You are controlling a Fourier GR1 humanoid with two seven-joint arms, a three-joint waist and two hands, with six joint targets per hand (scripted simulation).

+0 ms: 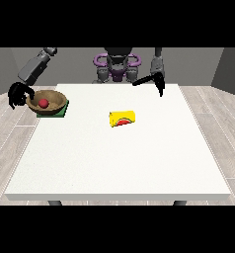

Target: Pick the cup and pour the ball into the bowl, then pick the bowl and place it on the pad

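While curled on the wooden bowl [47, 102], hand at upper left [17, 94]; bowl on green pad [55, 112]; other hand [158, 80] unclear.

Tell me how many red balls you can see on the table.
1. The red ball lies inside the wooden bowl, which sits on the green pad at the view's left. None other shows.

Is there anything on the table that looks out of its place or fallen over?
Yes. The yellow cup lies on its side near the table's middle, not upright. The wooden bowl with the red ball inside sits on the green pad, which overhangs the table's left edge.
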